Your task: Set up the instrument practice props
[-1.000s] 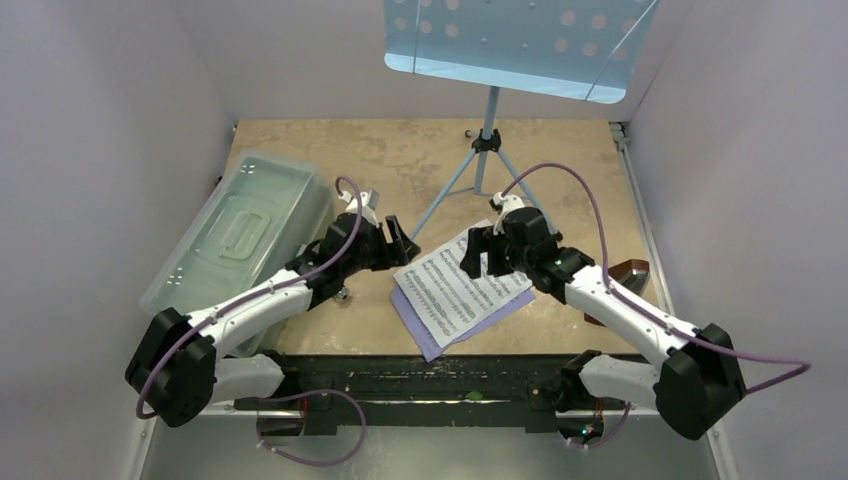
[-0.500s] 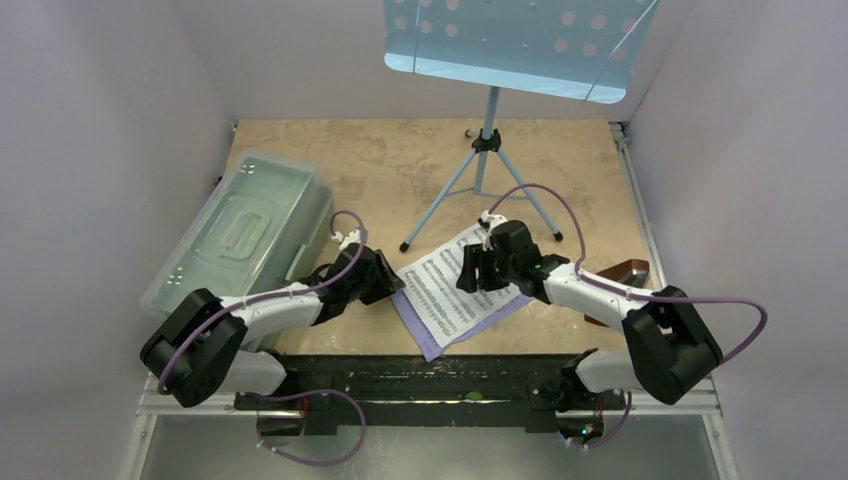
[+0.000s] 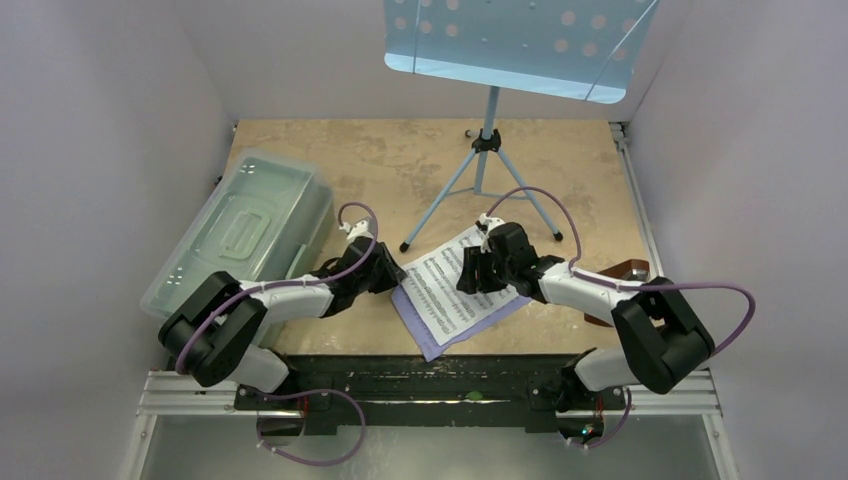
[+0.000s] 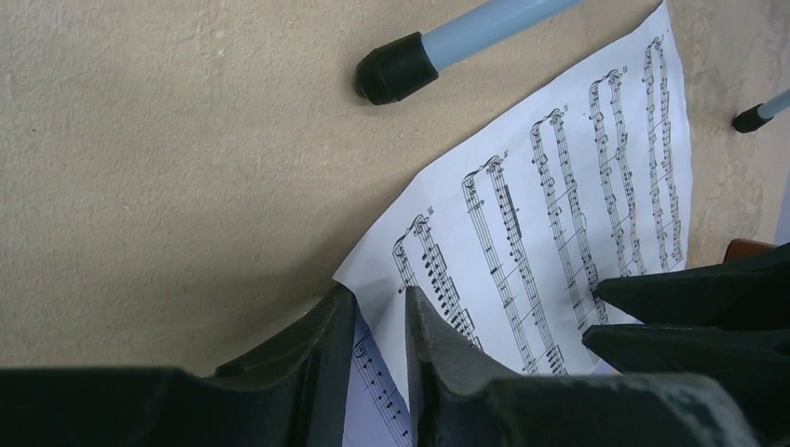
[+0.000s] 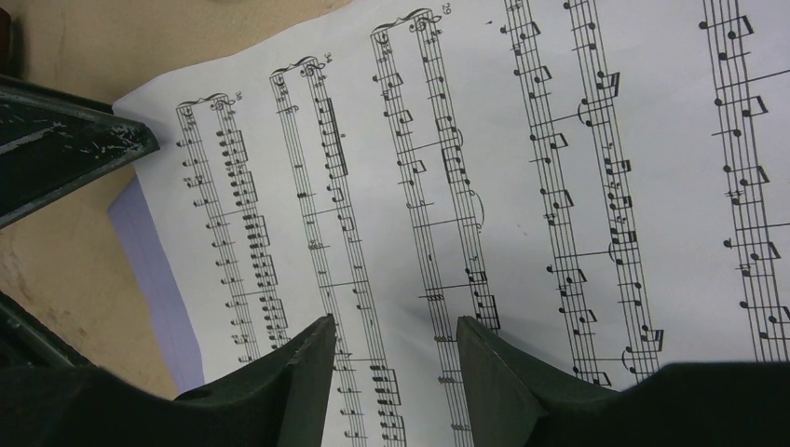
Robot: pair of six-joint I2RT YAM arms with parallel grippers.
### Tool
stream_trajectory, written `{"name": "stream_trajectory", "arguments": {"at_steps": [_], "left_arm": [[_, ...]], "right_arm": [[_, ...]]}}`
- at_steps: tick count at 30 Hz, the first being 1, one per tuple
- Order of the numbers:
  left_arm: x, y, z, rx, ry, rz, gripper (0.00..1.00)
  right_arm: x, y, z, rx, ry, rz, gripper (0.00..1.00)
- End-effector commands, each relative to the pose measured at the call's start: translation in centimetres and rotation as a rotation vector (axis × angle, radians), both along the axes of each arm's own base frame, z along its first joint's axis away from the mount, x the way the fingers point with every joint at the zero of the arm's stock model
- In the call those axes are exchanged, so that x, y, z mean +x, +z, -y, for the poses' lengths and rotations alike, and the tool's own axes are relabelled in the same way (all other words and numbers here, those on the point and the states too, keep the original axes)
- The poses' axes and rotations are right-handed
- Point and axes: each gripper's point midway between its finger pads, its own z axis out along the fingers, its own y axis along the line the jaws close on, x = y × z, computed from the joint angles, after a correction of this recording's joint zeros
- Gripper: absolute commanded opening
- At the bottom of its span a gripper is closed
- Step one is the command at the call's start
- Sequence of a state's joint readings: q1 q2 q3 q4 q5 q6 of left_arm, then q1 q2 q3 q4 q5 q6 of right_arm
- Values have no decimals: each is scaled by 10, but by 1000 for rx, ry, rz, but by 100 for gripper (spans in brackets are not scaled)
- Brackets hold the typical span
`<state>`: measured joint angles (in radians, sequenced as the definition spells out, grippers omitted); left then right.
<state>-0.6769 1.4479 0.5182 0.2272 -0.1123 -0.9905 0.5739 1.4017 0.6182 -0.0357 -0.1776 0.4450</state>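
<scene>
1. Nearest you, at 6 o'clock on the table [image 3: 380, 160], two sheets lie stacked: one white page [image 3: 455, 285] over one lilac page [image 3: 422, 340].
2. Your left gripper [image 4: 377, 298] sits at the stack's 9 o'clock corner, jaws nearly closed but not clenched, a slim gap straddling the white corner. Your right gripper [image 5: 396, 331] hovers over the white page, jaws released.
3. Since a second ago both arms have dropped and both jaws have narrowed. The pages haven't moved.
4. One metronome [image 3: 632, 270] sits at 4 o'clock, half hidden by your right arm.
5. One clear box [image 3: 240, 230] lies at 9 o'clock, lid on. You cannot make out its contents.
6. One music stand [image 3: 488, 120] stands upright at 12 o'clock.
</scene>
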Motion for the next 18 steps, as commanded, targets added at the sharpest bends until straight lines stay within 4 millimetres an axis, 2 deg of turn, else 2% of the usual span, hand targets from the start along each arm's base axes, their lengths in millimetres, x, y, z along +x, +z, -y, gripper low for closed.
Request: {"name": "stream_trajectory", "arguments": {"at_steps": [1, 8, 11, 14, 16, 18], "left_arm": [[20, 35, 15, -33, -38, 134, 21], [22, 70, 19, -81, -78, 250, 2], [20, 102, 22, -177, -73, 323, 0], [19, 138, 19, -297, -11, 374, 0], [18, 154, 13, -380, 53, 375, 0], [16, 165, 12, -465, 98, 354, 0]], "right_arm": [[4, 12, -6, 43, 6, 35, 54], [5, 27, -8, 68, -4, 49, 58], [0, 44, -14, 140, -15, 37, 72], [-4, 73, -17, 290, -163, -11, 93], [-9, 93, -23, 424, -229, -47, 98], [-12, 109, -26, 533, -280, -75, 99]]}}
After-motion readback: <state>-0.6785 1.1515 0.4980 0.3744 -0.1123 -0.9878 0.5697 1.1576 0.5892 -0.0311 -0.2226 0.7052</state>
